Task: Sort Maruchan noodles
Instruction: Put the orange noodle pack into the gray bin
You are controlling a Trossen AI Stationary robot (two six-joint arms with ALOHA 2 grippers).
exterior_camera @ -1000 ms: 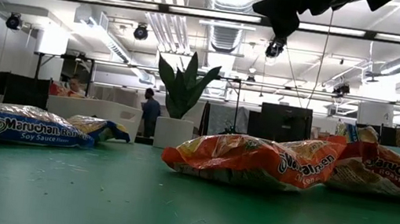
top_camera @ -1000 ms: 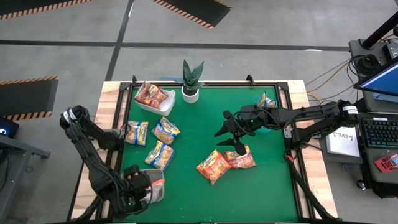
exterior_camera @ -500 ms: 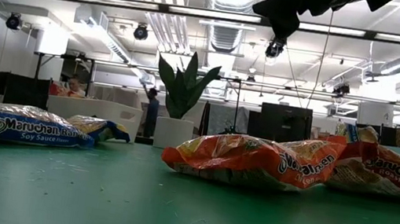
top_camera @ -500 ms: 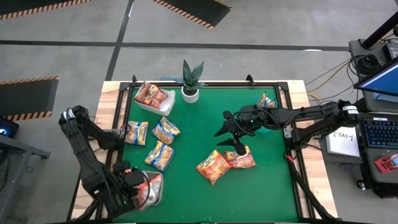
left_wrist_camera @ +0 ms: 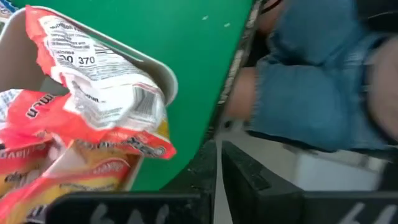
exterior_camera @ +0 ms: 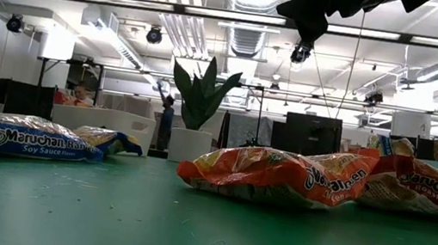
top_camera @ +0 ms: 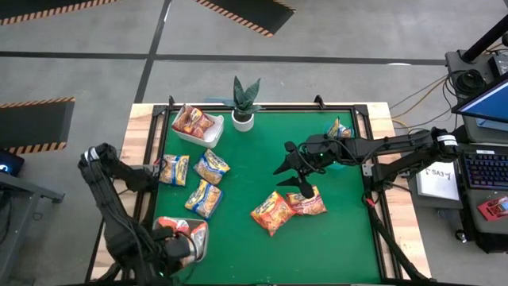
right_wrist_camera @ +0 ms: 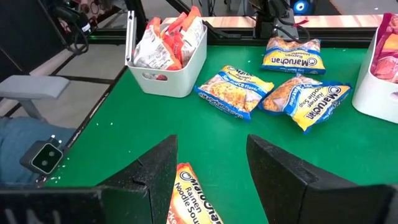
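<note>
The left gripper [top_camera: 176, 248], fingers together, sat beside a white tray [top_camera: 202, 235] of red noodle packets [top_camera: 181, 229]. Blue packets [top_camera: 204, 198] and orange packets [top_camera: 272, 212] lay on the mat. The right gripper [top_camera: 292, 170] hung above them, fingers apart.

The right gripper [top_camera: 295, 171] hangs over mid-table, above two packets [top_camera: 287, 208] lying side by side. Three packets [top_camera: 198, 179] lie well beyond its fingers, towards the left gripper [top_camera: 176, 248], which sits by a tray [top_camera: 200, 248] holding packets at the table's near corner.
</note>
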